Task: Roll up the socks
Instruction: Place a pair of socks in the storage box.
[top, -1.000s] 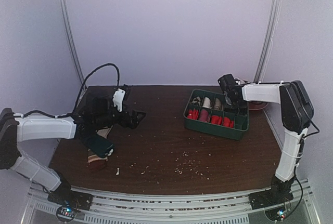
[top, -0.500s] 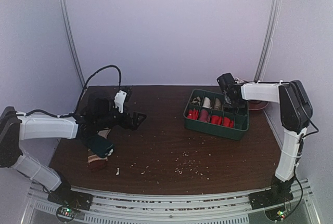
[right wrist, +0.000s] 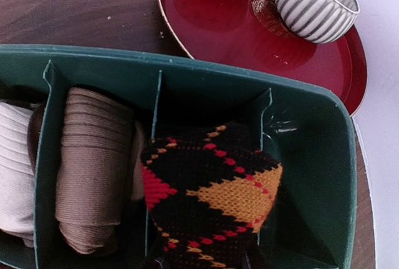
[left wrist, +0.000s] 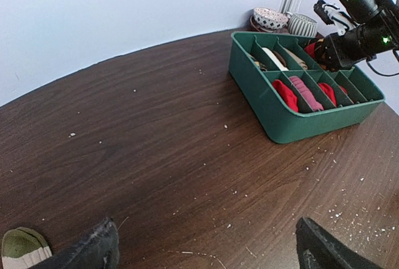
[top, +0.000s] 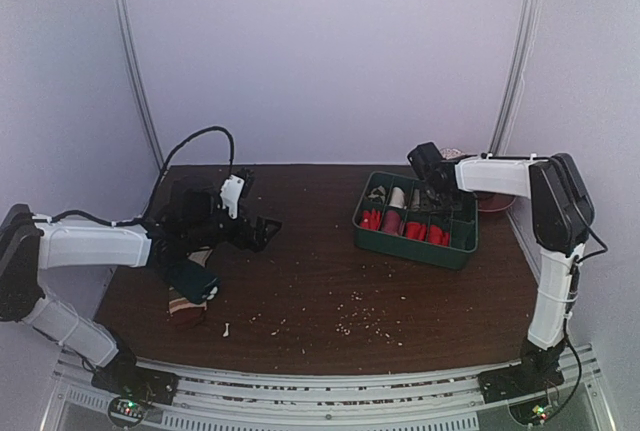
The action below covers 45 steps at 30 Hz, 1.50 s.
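The black argyle sock (right wrist: 212, 200) with red, orange and yellow diamonds hangs in my right gripper (right wrist: 202, 263), over a back compartment of the green tray (right wrist: 100, 57). Only the finger tips show at the bottom edge, closed on the sock. In the top view the right gripper (top: 432, 183) is over the tray's (top: 410, 246) back row. The red sock with a beige cuff (top: 185, 306) lies at the near left, partly under my left arm. My left gripper (top: 262, 231) hovers open and empty over bare wood, also seen in its wrist view (left wrist: 209, 253).
Rolled socks fill other tray compartments: a tan one (right wrist: 93, 169), a white one (right wrist: 15, 169), red ones (left wrist: 287, 94). A red plate (right wrist: 206, 7) with a striped cup (right wrist: 315, 4) stands behind the tray. Crumbs (top: 360, 321) dot the near table.
My right gripper has shifted slightly left and back over the tray with the argyle sock. The left arm has barely moved.
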{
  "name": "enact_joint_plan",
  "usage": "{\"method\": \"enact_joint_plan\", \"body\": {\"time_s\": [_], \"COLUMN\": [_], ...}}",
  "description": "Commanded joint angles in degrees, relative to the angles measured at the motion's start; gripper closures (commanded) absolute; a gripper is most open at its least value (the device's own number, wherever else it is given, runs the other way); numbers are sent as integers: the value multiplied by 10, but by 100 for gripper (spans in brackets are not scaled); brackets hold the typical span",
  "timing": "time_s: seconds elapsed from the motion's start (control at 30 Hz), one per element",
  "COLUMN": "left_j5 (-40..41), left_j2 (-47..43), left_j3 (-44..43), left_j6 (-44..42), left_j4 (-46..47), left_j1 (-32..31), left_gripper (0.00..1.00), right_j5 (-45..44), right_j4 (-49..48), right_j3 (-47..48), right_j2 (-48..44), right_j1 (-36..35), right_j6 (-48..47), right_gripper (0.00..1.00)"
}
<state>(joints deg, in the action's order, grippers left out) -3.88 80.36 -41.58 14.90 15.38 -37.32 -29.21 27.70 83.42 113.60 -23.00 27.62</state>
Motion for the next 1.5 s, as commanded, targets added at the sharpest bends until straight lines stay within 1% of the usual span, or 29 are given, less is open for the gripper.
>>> {"method": "enact_joint_plan", "body": {"time_s": [0.0, 0.1, 0.33, 0.47, 0.6, 0.8, 0.9, 1.03, 1.27, 1.47], "left_j5": [-10, -12, -15, -16, -16, -17, -18, -18, -17, -14], "left_j2": [5, 6, 11, 14, 16, 20, 21, 24, 26, 27], "left_j3": [-14, -13, -15, -17, -18, -19, -19, -19, -21, -22], "left_j6": [-9, -10, -10, -9, -10, -9, -9, -10, -12, -13], "left_j4": [18, 18, 18, 16, 15, 14, 14, 14, 11, 8], "left_j1": [3, 4, 4, 3, 4, 3, 4, 3, 3, 3], "left_gripper": [2, 2, 2, 2, 2, 2, 2, 2, 2, 2], "right_j5": [9, 4, -22, -23, -36, -55, -51, -54, -12, 11], "right_j4": [35, 25, -10, 2, 39, 49, 48, 45, 40, 22], "right_j3": [1, -6, -31, -28, -25, -59, -64, -52, -8, -7], "right_j2": [23, 10, -79, -108, -114, -133, -132, -107, -50, -43], "right_j1": [1, 1, 2, 2, 5, 22, 32, 35, 34, 27], "right_j6": [14, 20, 27, 23, 26, 27, 21, 12, 8, 14], "right_gripper": [100, 100, 100, 100, 100, 100, 100, 100, 100, 100]}}
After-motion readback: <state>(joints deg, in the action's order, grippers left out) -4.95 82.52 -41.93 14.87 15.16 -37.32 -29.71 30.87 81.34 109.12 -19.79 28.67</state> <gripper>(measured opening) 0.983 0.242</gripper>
